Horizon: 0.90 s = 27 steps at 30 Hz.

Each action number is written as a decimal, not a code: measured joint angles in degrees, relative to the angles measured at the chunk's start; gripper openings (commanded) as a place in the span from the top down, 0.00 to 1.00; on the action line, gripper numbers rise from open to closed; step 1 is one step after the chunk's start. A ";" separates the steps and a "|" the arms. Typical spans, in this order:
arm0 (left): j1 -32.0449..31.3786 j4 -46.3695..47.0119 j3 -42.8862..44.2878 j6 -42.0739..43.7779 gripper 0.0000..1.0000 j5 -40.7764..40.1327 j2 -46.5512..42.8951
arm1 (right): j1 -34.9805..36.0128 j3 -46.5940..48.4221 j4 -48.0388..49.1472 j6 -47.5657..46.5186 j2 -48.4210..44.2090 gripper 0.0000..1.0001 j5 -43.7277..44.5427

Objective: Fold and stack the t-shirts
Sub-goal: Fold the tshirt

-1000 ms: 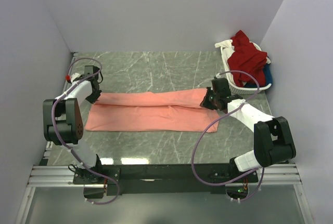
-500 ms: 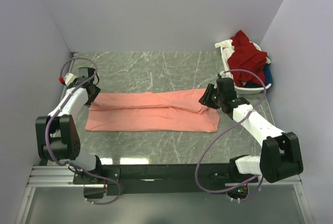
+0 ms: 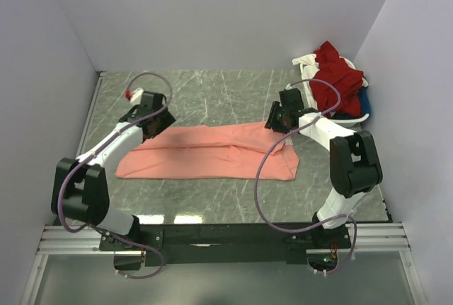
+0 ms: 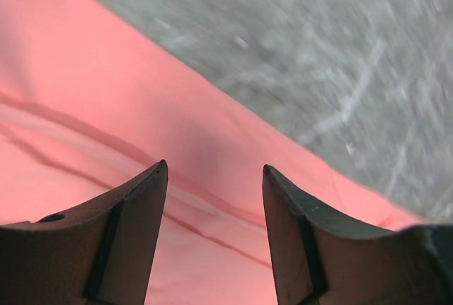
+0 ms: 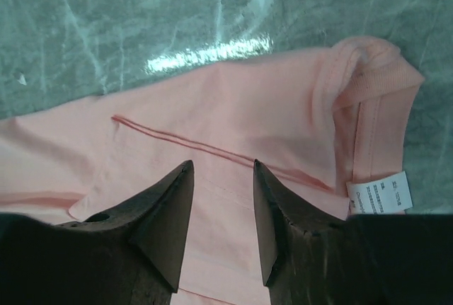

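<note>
Salmon-pink t-shirt [image 3: 212, 153] lies as a long folded strip across the table [image 3: 212, 93], left gripper [image 4: 212, 165] and right gripper [image 5: 223, 163] both spread open and empty over its far edge, seemingly placed to pinch both ends for another fold.

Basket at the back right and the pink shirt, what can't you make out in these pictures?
- Basket, top view: the dark red shirt lies over the pile, so the number of shirts beneath it is hidden.
- Neck label, right wrist view: the print is too small to read.
- Pink shirt, left wrist view: blurred, and only a patch shows; the frame edges and the fingers cut off the rest.
</note>
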 measured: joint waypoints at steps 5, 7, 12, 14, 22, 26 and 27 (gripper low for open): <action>-8.35 4.07 1.57 3.19 0.37 3.02 6.03 | 0.00 -0.52 -0.39 -0.04 0.79 0.53 0.20; -11.34 5.38 2.99 4.44 0.37 4.24 9.07 | 0.04 -2.01 0.48 0.00 0.68 0.53 -0.02; -17.81 7.74 10.43 7.30 0.36 6.86 17.88 | 1.16 -7.23 0.59 0.17 -1.29 0.53 0.20; -19.89 8.35 13.75 8.44 0.36 7.76 20.92 | 2.16 -8.44 0.59 0.28 -2.16 0.57 0.31; -24.50 9.03 25.00 12.09 0.36 11.26 30.80 | 6.23 -13.81 1.29 1.57 -9.92 0.75 0.31; -25.44 8.85 28.30 13.62 0.36 12.85 34.71 | 7.10 -15.15 1.86 1.84 -12.31 0.79 0.15; -25.57 8.74 28.87 13.90 0.36 13.14 35.45 | 7.10 -15.50 2.12 1.86 -12.52 0.79 0.15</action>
